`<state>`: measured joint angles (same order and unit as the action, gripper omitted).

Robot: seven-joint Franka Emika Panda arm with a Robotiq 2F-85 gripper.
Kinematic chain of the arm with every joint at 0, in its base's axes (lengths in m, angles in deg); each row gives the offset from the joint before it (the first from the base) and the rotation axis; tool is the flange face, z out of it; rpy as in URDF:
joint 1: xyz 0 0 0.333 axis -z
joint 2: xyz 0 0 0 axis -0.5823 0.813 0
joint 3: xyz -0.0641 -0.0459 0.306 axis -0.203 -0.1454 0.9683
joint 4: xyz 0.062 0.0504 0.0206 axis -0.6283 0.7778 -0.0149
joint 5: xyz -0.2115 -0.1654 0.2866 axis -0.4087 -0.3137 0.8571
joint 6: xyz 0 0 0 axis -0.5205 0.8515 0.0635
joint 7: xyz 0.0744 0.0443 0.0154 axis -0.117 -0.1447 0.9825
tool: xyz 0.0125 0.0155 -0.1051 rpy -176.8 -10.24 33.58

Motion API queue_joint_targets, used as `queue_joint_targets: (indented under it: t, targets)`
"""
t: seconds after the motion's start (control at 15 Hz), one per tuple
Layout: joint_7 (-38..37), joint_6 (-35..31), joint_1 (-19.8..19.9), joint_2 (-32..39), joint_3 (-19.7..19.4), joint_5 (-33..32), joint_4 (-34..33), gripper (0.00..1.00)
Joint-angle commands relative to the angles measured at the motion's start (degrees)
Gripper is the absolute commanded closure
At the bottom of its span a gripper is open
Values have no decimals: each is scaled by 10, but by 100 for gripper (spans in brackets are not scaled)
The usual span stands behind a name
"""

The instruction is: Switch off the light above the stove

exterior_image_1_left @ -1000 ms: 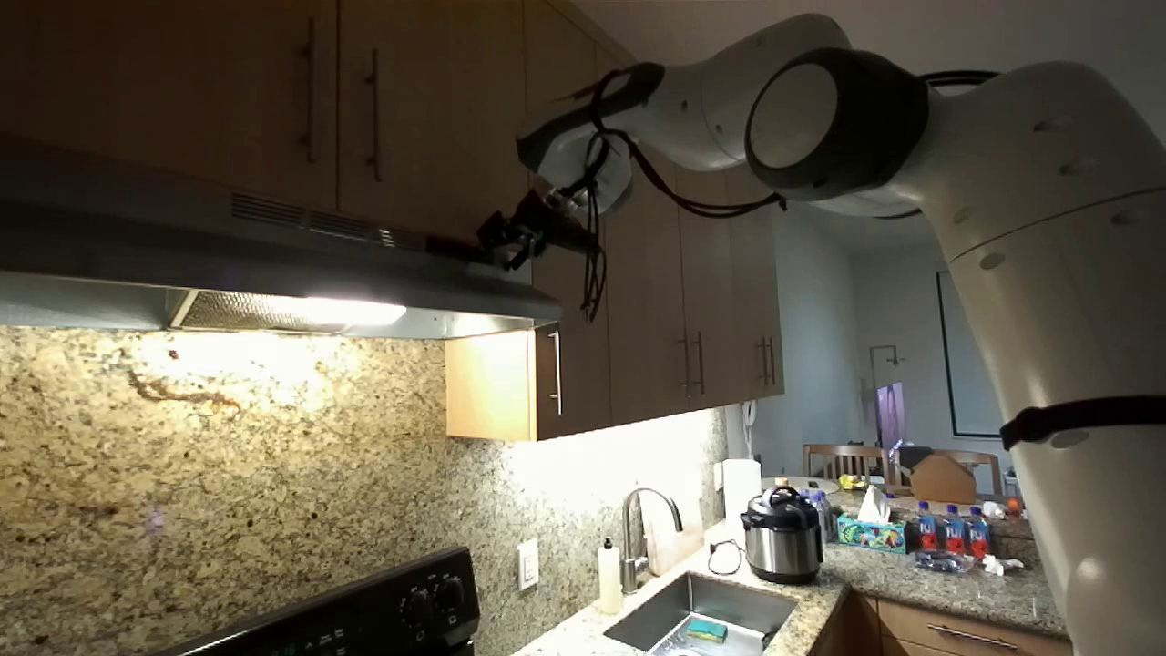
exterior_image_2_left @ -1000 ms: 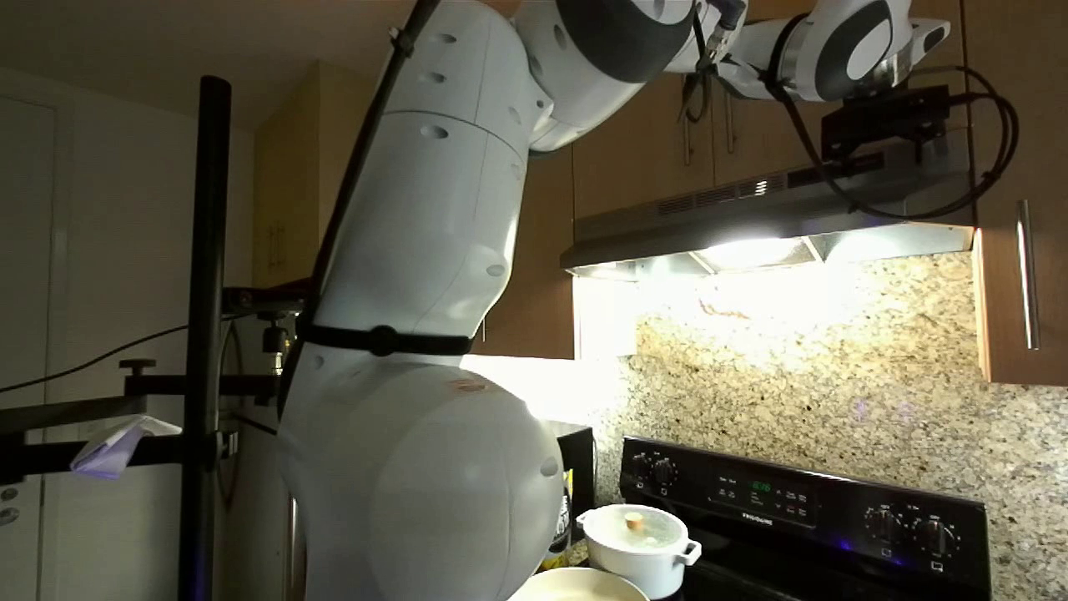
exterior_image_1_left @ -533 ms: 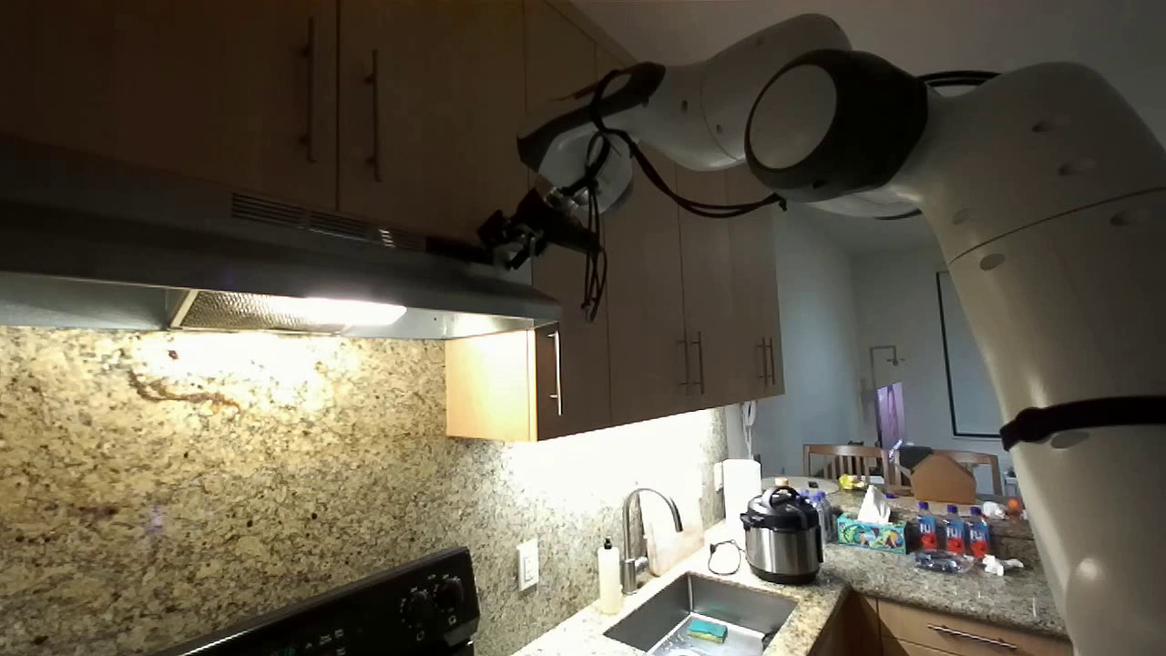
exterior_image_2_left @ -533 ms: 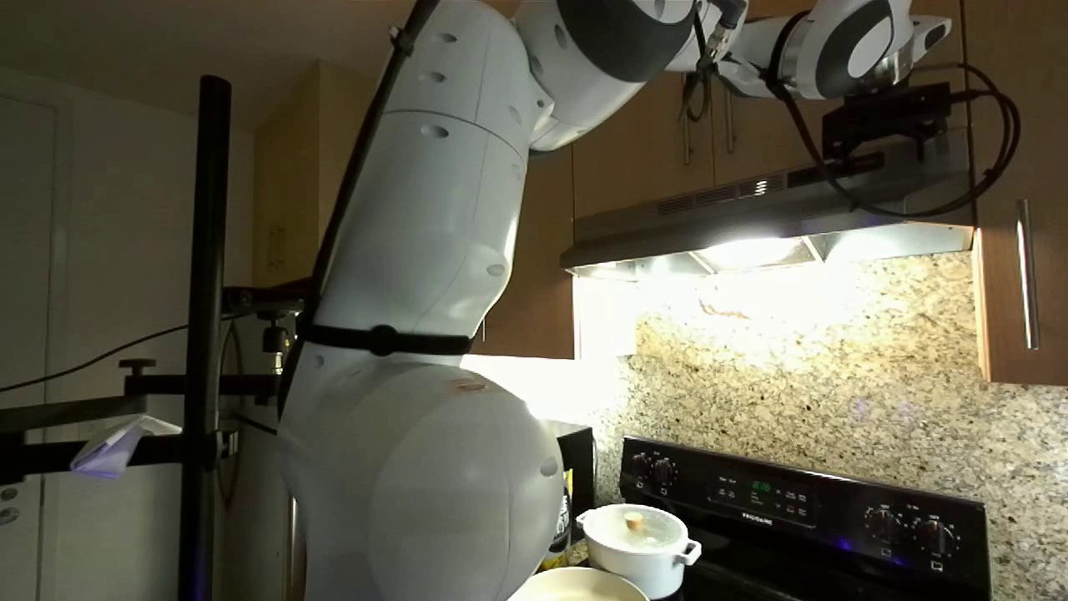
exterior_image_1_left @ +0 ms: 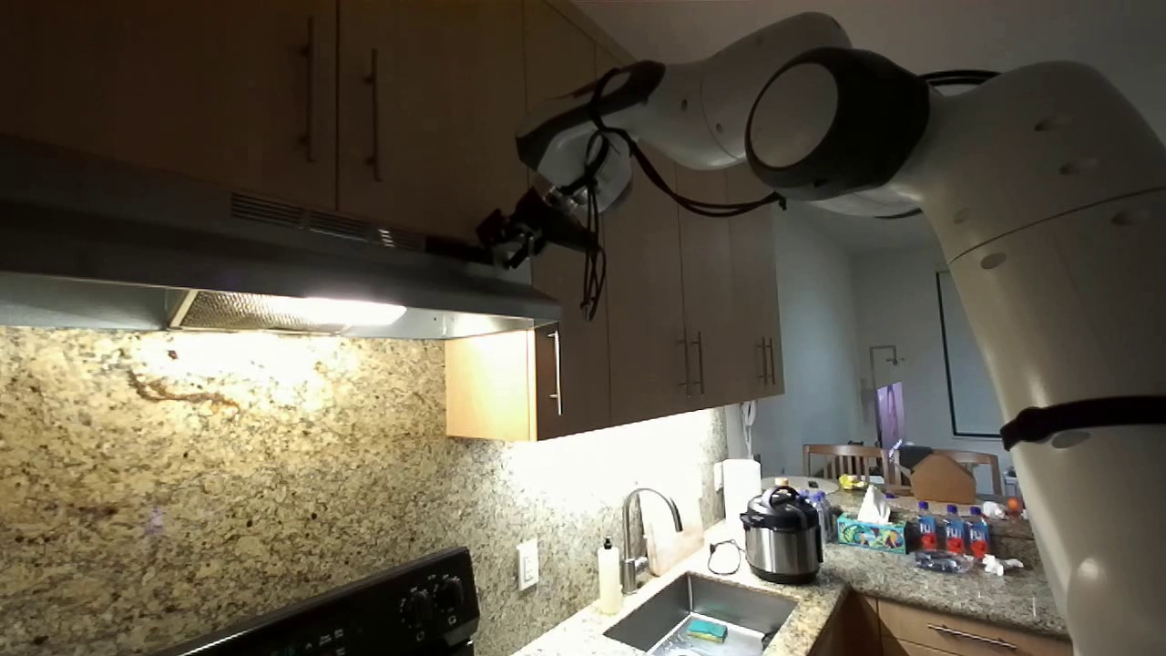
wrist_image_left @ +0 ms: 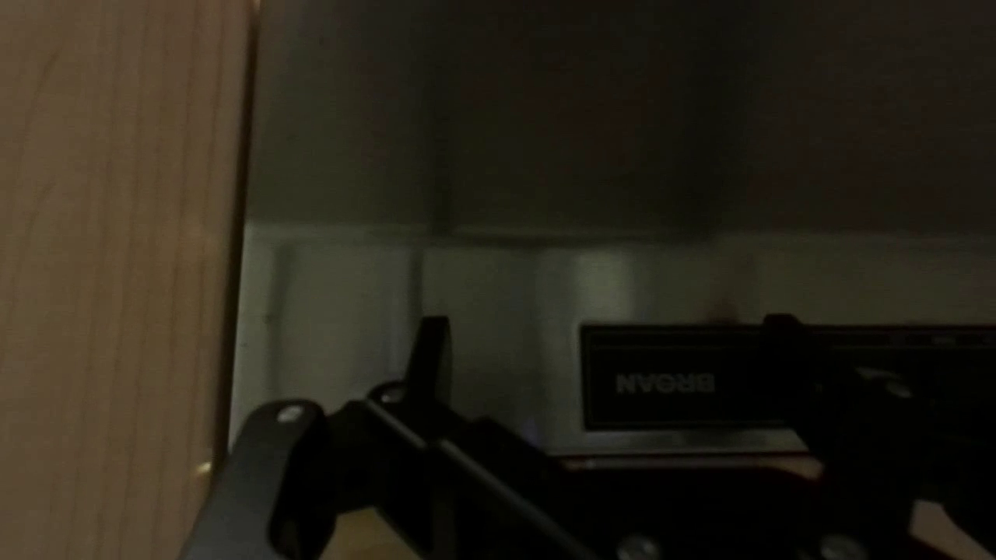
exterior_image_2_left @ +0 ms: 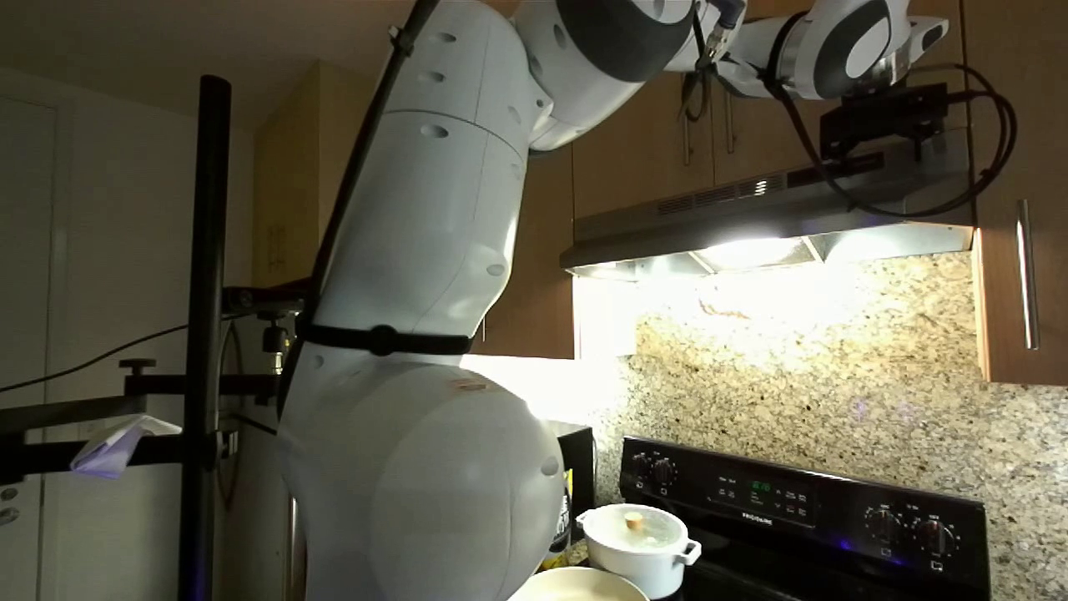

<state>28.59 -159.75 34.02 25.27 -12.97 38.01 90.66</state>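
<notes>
The light [exterior_image_1_left: 355, 312] under the steel range hood [exterior_image_1_left: 273, 260] is lit. The lit light [exterior_image_2_left: 751, 252] and the hood [exterior_image_2_left: 717, 219] also show in an exterior view. My gripper [wrist_image_left: 607, 319] is open and empty in front of the hood. A black control strip [wrist_image_left: 665, 383] marked BROAN, upside down in the wrist view, lies between and behind the fingers. The right finger covers part of the strip; no switch can be made out in the dark. In an exterior view the gripper [exterior_image_1_left: 503, 244] is at the strip's end; I cannot tell whether it touches.
Wooden cabinets [exterior_image_1_left: 437, 100] stand above and beside the hood; one cabinet side [wrist_image_left: 117, 272] is close on the left. Below are the black stove panel [exterior_image_2_left: 751, 488] and a white pot [exterior_image_2_left: 638, 551]. A cable loop [exterior_image_2_left: 1001, 159] hangs from the wrist.
</notes>
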Motion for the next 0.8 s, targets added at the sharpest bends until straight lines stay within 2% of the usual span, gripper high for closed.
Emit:
queue_joint_targets:
  t: [0.0,0.73]
  targets:
    - [21,7,-4,-11,10,12,10,0]
    - [29,46,2,4,19,17,-21,0]
